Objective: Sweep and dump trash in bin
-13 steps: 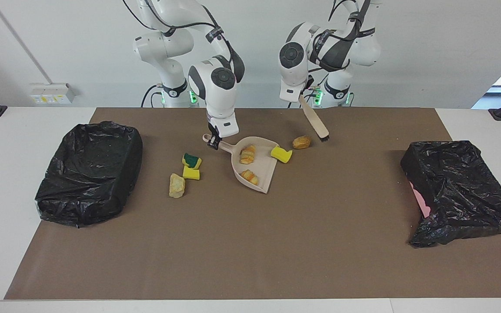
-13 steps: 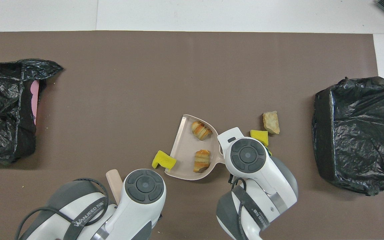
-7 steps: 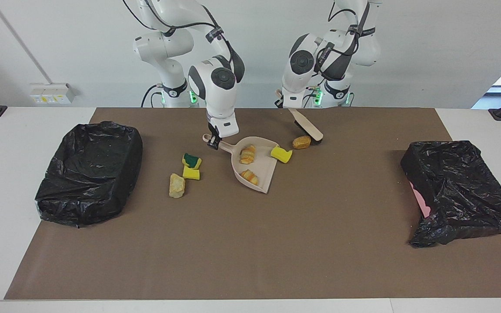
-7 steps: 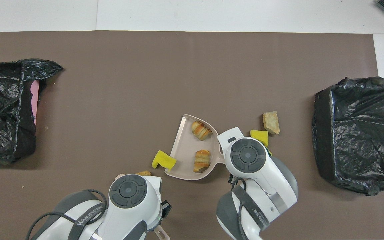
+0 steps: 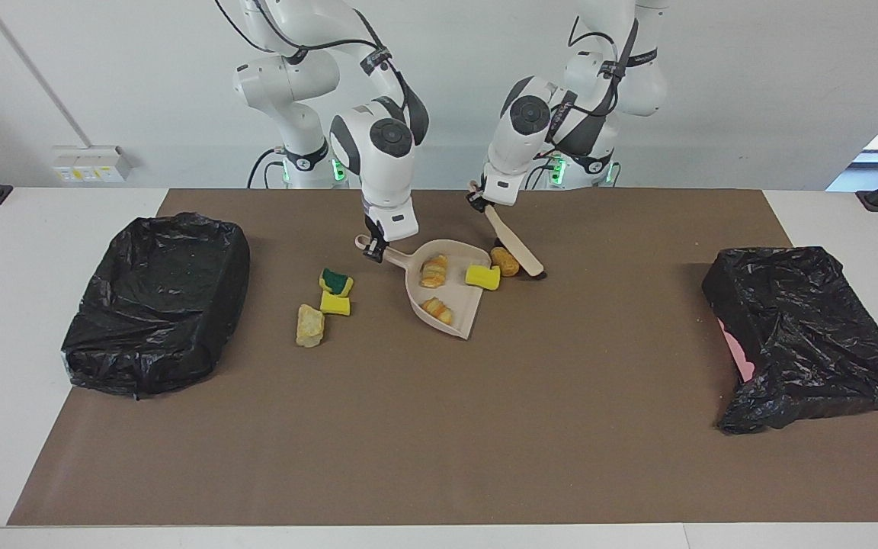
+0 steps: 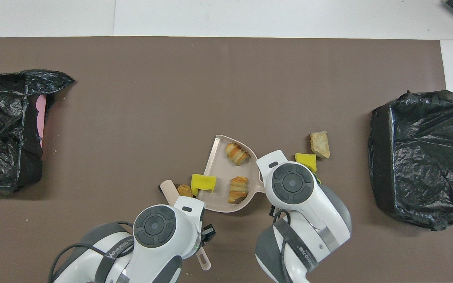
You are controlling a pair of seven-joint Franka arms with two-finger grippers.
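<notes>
The job stood partly done. The beige dustpan lay flat on the brown mat that covered the desk, near the robots' end, and two flaky pastry pieces were already inside it. The right gripper had its jaws closed on the end of the dustpan's handle, holding it steady. The left gripper had its jaws clamped on the handle of a small brush, whose bristle end was down at the mat, at the pan's open mouth toward the left arm's end. A yellow sponge chunk sat right at the lip of the pan, apparently half over the edge, with a brown bread lump touching it and pressed between it and the brush. Those two looked about to be pushed in. Three scraps remained unswept beside the pan's handle, toward the right arm's end: a yellow sponge with a green layer, a plain yellow sponge just beside it, and a pale crumbly lump a little farther from the robots. No scrap showed in either black-lined bin, though dark folds may have hidden some, so the dumping appeared wholly left to do.
</notes>
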